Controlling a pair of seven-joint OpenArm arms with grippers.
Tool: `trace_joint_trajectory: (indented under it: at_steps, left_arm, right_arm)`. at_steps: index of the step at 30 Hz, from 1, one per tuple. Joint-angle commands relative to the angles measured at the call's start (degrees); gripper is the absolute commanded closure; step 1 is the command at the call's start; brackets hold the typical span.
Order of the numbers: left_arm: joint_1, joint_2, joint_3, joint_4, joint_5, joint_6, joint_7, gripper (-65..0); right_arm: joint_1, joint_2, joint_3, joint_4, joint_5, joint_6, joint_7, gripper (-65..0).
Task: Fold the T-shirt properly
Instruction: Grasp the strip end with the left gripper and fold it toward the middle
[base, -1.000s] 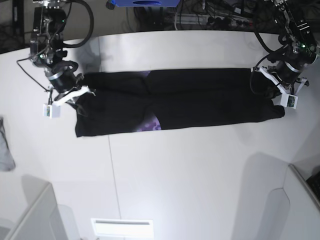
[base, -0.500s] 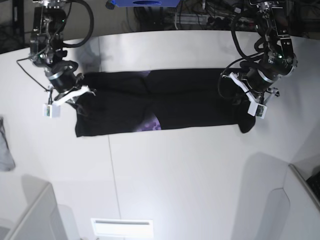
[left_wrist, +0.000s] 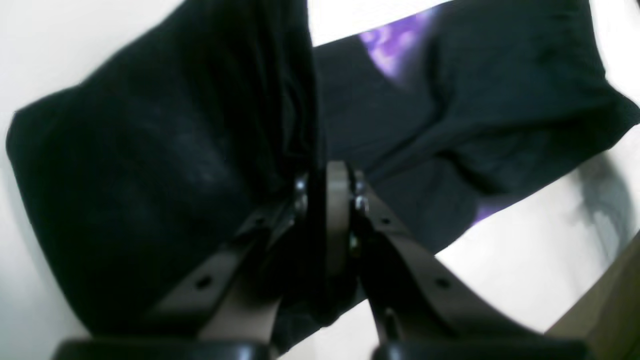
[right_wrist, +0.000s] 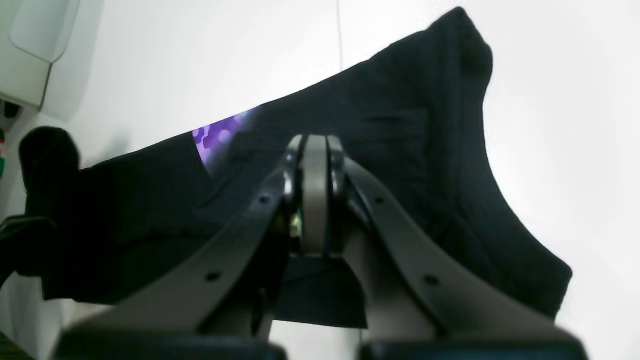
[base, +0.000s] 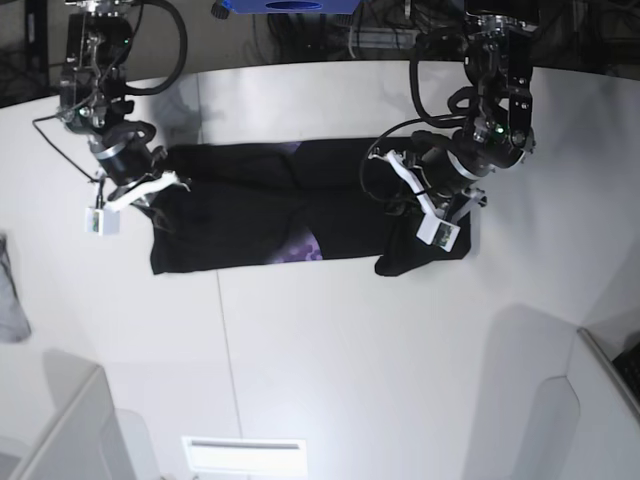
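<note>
The black T-shirt (base: 260, 205) lies as a long folded band across the white table (base: 330, 340), with a bit of purple print (base: 303, 246) showing. My left gripper (base: 432, 212) is shut on the shirt's right end and holds it lifted and doubled over above the band's middle right. In the left wrist view the gripper (left_wrist: 337, 200) pinches black cloth (left_wrist: 150, 150). My right gripper (base: 140, 185) is shut on the shirt's left end, above the table. In the right wrist view the gripper (right_wrist: 315, 200) has its jaws closed over the shirt (right_wrist: 400, 140).
A small grey cloth (base: 8, 300) lies at the table's left edge. Pale bins stand at the front left (base: 60, 430) and front right (base: 600, 400). A white slotted plate (base: 245, 455) sits at the front edge. Cables and a blue object (base: 290, 6) lie behind the table.
My left gripper has carried the shirt's right end leftward over the band, from the far right to right of centre. The right gripper has not moved.
</note>
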Motion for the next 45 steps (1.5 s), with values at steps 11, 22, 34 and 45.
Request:
trace_joint_trajectory:
  at_steps: [11, 22, 34, 45]
  left_arm:
    - [-1.64, 1.17, 5.48, -1.97, -0.52, -0.26, -1.39, 0.0]
    - [-4.11, 3.28, 8.91, -5.23, -0.52, -0.26, -1.39, 0.0]
    - [-6.22, 4.42, 11.1, -10.15, -0.52, -0.26, -1.48, 0.0]
    - [-7.01, 5.57, 11.46, -12.88, -0.52, -0.26, -1.75, 0.0]
  right_arm:
    - [0.44, 0.47, 0.4, 0.92, 0.56, 0.57, 1.3, 0.0]
    - [0.53, 0.47, 0.48, 0.83, 0.56, 0.57, 1.3, 0.0]
    - [0.61, 0.56, 0.48, 0.83, 0.56, 0.57, 1.3, 0.0]
    - [0.7, 0.56, 0.48, 0.83, 0.56, 0.57, 1.3, 0.0]
